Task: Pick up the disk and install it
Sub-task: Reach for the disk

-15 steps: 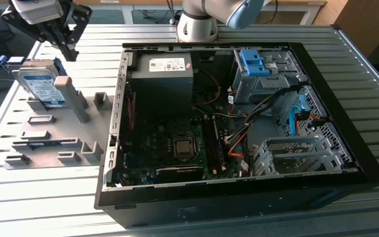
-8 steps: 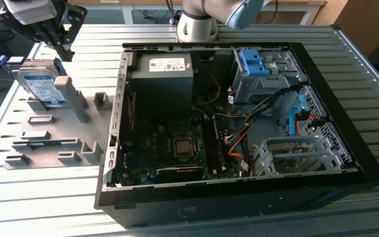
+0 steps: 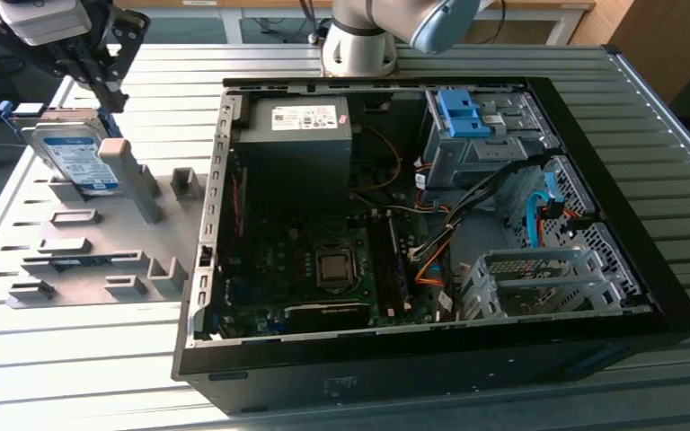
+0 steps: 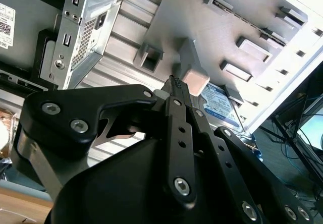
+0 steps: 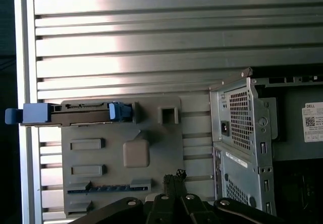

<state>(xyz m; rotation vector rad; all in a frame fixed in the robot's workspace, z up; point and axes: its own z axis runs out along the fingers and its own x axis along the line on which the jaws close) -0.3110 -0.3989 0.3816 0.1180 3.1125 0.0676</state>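
Spread the pressed-together, empty gripper [image 3: 108,90] before lowering squarely over the upright disk [image 3: 72,154] at a corner of the rack [image 3: 118,238].

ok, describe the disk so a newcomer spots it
Beside the open computer case, on the exterior view's left, lies a grey fixture plate. The disk stands on edge at its far end: the only silver, blue-railed, labelled part among grey blocks.

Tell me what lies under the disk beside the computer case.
The disk stands on edge on a grey fixture plate, which lies on the ribbed metal table. Whatever holds its lower edge is covered.
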